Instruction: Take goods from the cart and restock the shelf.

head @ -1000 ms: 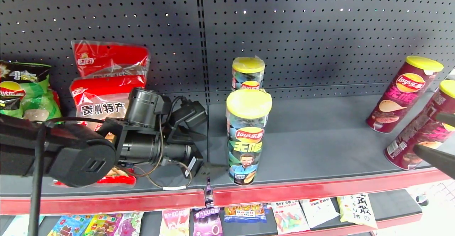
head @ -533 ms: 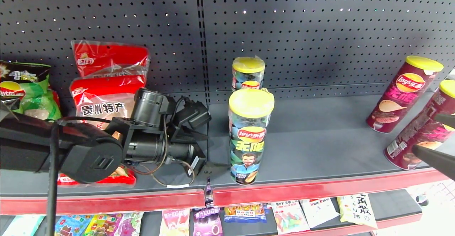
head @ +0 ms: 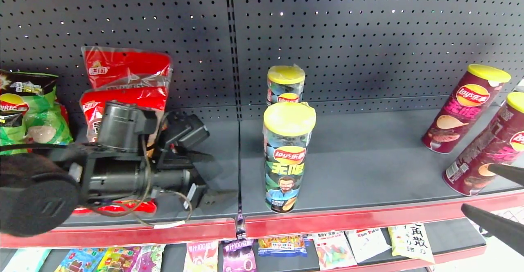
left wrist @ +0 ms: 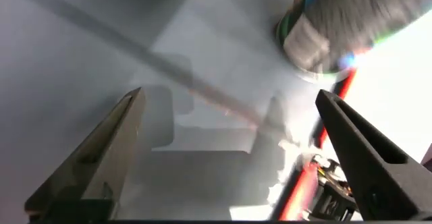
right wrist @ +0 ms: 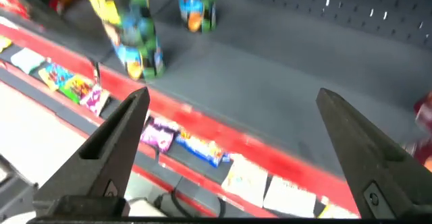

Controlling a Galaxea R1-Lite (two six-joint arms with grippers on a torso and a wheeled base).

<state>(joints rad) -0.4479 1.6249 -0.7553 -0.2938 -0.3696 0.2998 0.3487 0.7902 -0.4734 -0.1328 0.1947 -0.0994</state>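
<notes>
In the head view, a can (head: 286, 157) is seen upright on the shelf (head: 360, 169), with the left gripper (head: 209, 177) beside it, spread and empty. In the left wrist view, its fingers (left wrist: 108, 156) are shown wide apart. In the right wrist view, the right gripper (right wrist: 233, 96) is seen wide open and empty.

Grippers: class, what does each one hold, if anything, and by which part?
Nothing. The left gripper and the right gripper are both open and empty.
</notes>
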